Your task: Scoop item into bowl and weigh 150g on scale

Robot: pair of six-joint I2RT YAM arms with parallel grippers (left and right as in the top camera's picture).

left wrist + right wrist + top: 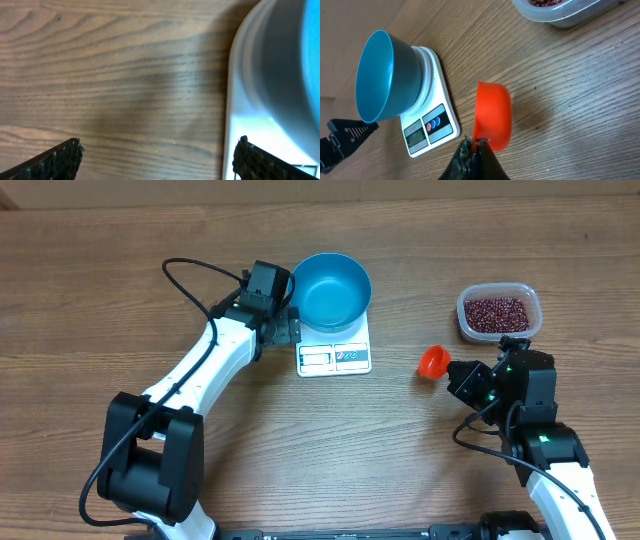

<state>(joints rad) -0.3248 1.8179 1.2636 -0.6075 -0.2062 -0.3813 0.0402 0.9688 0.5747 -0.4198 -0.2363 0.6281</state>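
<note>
Your right gripper (pixel 476 144) is clenched on the handle of the orange scoop (pixel 492 117), low in the middle of the wrist view. The cup stands on edge there, so you see only its outside (from above no beans show in it, though it is small in that frame).

The step in hand, as I judge it, is the fill. Carry the scoop to the tub (pixel 462 310) of red beans (pixel 498 312) at the upper right of the overhead frame, near the gripper, above it and a little to the right. Roll the wrist so the mouth leads, dig shallow, and level the cup before you lift, or beans are likely to scatter on the table (pixel 300 460) on the way across. Take modest loads. The target is a weight, and an overshoot is harder to mend than one more trip.

Farther off, at the left of the wrist view, the white scale (pixel 432 125) carries the blue bowl (pixel 385 75), well apart from the scoop. From overhead the bowl looks bare inside.

Your left gripper (pixel 159 150) is released, fingers spread wide and grasping nothing, just beside the scale's left edge. One finger hangs at that edge, and I cannot tell whether it touches. Keep it off the platform, since any touch would falsify the reading.
</note>
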